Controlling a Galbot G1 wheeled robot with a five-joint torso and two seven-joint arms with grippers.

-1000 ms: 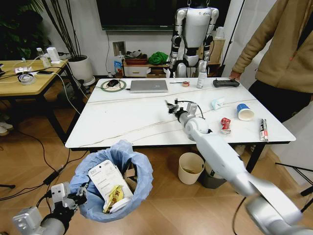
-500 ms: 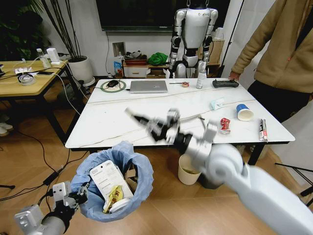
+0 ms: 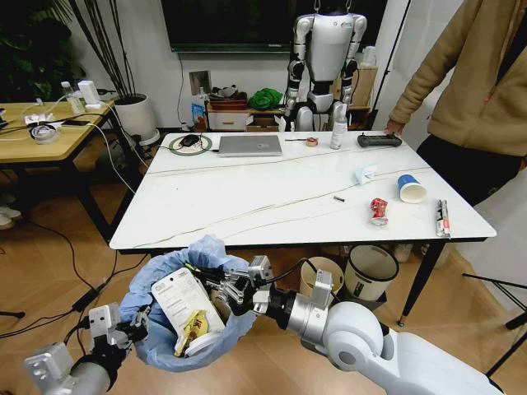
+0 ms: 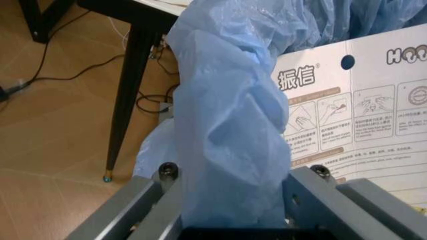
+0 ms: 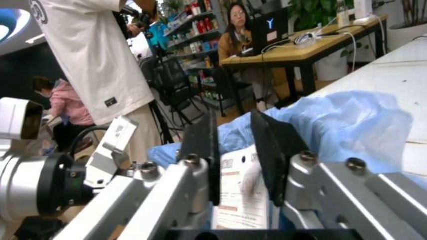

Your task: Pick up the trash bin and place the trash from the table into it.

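Trash bin [image 3: 185, 309]: my left gripper [image 3: 123, 333] pinches its blue bag; my right gripper [image 3: 216, 284] hangs over it, fingers slightly apart.

The left tool [image 4: 230, 212] clamps the trash bin's [image 4: 233, 135] blue bag.

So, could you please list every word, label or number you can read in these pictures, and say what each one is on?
"振信": on the white packet in the trash bin, left wrist view.
"HOO", cut off at the picture's edge: same packet, top corner.
Small print beside the packet's pictograms: too small to read.
Printed label on the packet in the head view and right wrist view: blurred, unreadable.
Red can and marker on the table: print too small to read.
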